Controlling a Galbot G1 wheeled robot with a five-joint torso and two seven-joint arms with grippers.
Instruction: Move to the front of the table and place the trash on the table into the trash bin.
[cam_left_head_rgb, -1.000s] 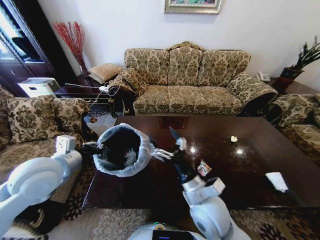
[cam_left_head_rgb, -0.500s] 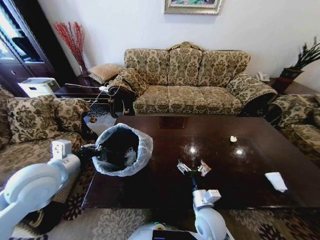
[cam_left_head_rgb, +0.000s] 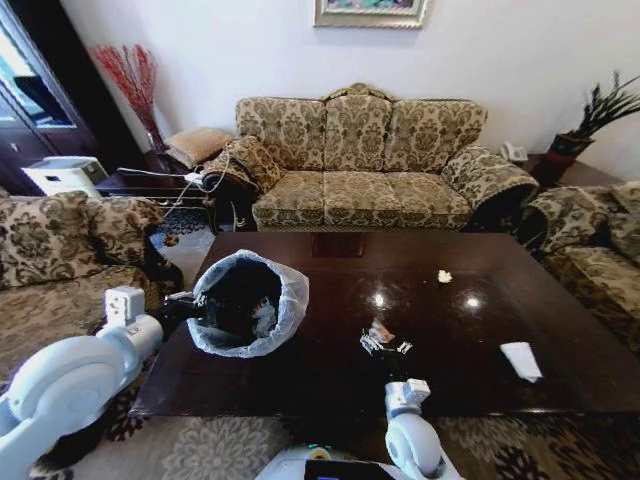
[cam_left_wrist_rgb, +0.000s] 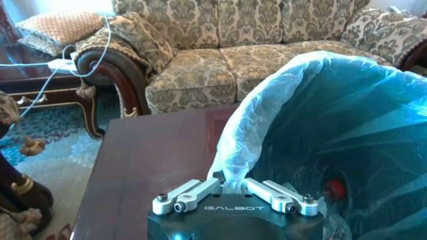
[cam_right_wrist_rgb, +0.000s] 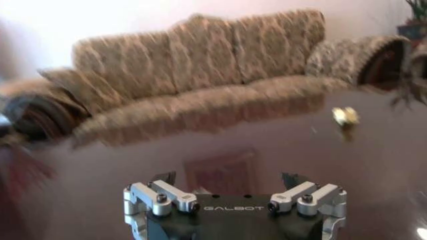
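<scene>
The left pincer is pinched on the bunched bag at the rim of the trash bin, holding it roughly upright at the left end of the bench with its mouth facing up. Inside, in the left wrist view, a red bottle cap sits deep in the liner.

The right pincer hovers low over the middle of the bench, fingers spread in the right wrist view, with a crumpled wrapper just beside it. Whether it touches the wrapper cannot be told.

Trash left on the bench: that wrapper, a small pale wad toward the sofa side, also in the right wrist view, and a white paper piece near the right end, well apart from the bin.

The risks from here look real. The wrapper is light and slick on polished wood, so a closing pincer could push it away rather than trap it. The left grip is on thin bag plastic, which might stretch or slip and let the bin tip over, spilling what it already holds.
</scene>
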